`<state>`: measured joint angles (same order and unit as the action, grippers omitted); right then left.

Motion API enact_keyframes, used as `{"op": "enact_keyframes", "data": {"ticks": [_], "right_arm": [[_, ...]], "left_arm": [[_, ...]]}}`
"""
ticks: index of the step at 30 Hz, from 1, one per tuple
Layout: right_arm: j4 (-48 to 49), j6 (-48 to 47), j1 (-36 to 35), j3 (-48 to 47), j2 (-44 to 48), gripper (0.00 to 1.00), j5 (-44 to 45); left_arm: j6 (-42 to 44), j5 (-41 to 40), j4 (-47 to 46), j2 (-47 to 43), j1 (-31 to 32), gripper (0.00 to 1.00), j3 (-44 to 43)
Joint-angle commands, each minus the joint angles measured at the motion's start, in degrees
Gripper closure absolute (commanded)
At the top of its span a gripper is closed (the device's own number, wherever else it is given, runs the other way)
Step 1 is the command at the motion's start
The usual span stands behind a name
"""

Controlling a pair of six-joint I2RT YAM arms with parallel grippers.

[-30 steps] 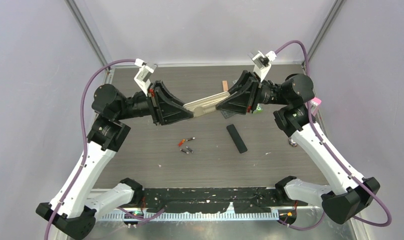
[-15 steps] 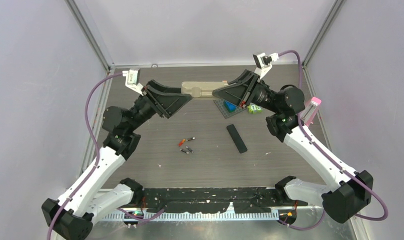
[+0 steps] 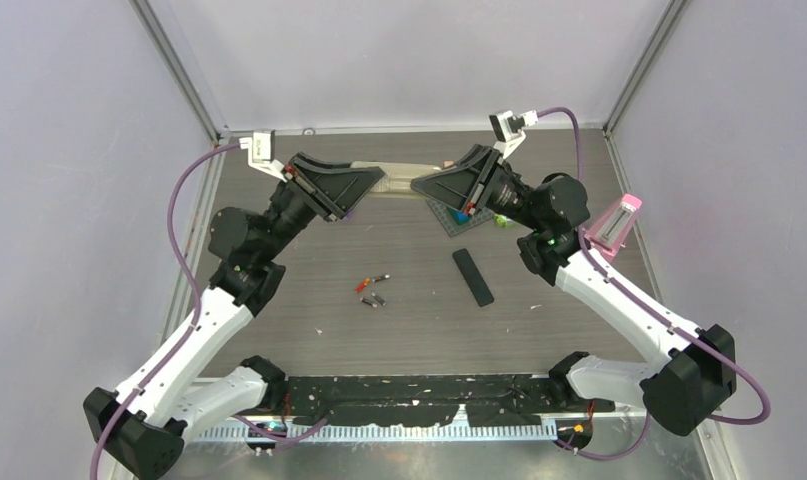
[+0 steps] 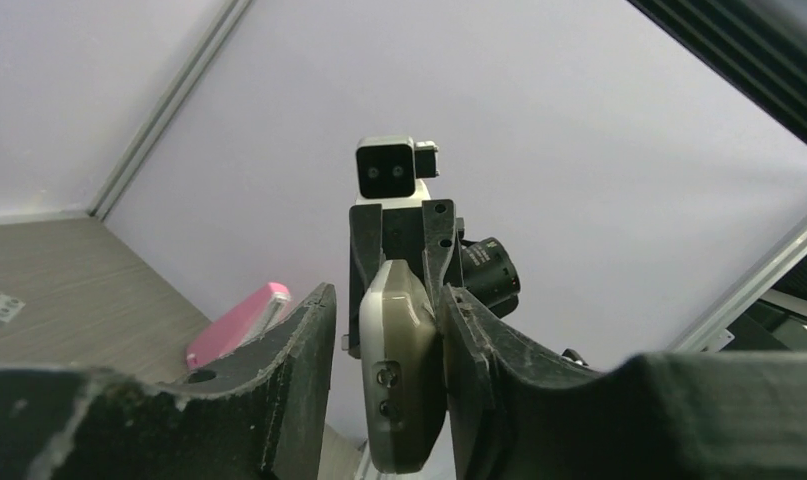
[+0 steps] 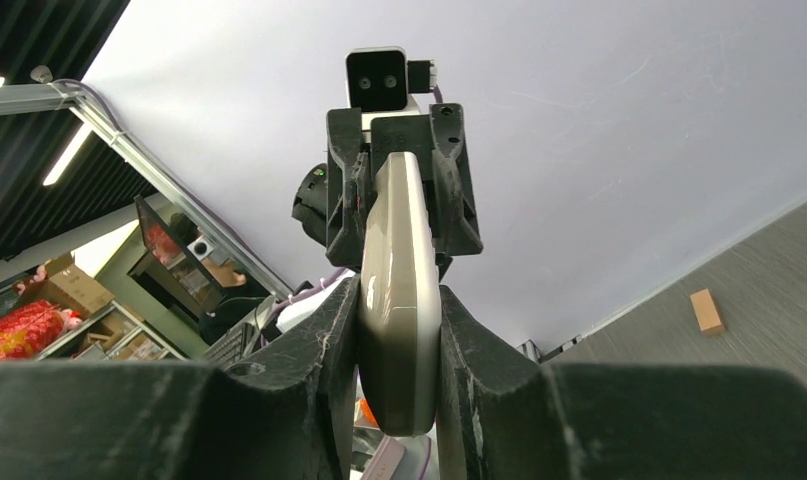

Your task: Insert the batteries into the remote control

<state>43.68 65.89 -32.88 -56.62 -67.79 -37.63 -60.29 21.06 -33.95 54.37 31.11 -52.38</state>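
Note:
The beige remote control (image 3: 399, 172) hangs in the air over the back of the table, between my two grippers. My right gripper (image 3: 417, 185) is shut on one end; in its wrist view both fingers (image 5: 334, 340) press the remote (image 5: 399, 300). My left gripper (image 4: 389, 300) stands open around the other end (image 4: 404, 390): one finger touches it and the other finger (image 4: 299, 370) stands a little apart. The batteries lie mid-table, one orange-red (image 3: 371, 284) and a dark one (image 3: 376, 300) beside it.
A black battery cover (image 3: 472, 277) lies right of the batteries. A grey baseplate with blue and green pieces (image 3: 457, 213) sits under the right gripper. A pink object (image 3: 612, 222) leans at the right edge. A small brown block (image 5: 706, 311) lies on the table.
Both arms have carried the remote toward the back wall. The left gripper let go of its tight hold and now stands loosely round the remote; the right kept its grip.

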Motion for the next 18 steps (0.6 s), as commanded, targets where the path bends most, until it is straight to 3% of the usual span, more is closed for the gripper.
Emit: {"op": "enact_keyframes", "data": {"ticks": [1, 5, 9, 14, 16, 18], "right_arm": [[1.8, -0.6, -0.1, -0.8, 1.0, 0.88, 1.3], [1.6, -0.3, -0.2, -1.2, 0.3, 0.88, 1.0], [0.7, 0.1, -0.1, -1.7, -0.1, 0.82, 1.0], [-1.0, 0.0, -0.2, -2.5, -0.8, 0.78, 0.5], [-1.0, 0.2, -0.2, -2.5, -1.1, 0.79, 0.1], [-0.7, 0.6, -0.2, -2.5, -1.3, 0.80, -0.2]], "left_arm": [[4.1, -2.5, 7.1, -2.7, 0.2, 0.58, -3.3], [4.7, -2.5, 8.2, -3.4, 0.2, 0.68, -3.0], [5.5, -1.0, 10.2, -3.2, 0.2, 0.99, -3.5], [8.3, 1.6, 14.8, -2.5, 0.1, 0.99, -5.6], [9.2, 3.1, 16.0, -1.9, 0.2, 0.85, -6.5], [9.9, 4.4, 17.4, -1.6, 0.1, 0.82, -7.2]]}}
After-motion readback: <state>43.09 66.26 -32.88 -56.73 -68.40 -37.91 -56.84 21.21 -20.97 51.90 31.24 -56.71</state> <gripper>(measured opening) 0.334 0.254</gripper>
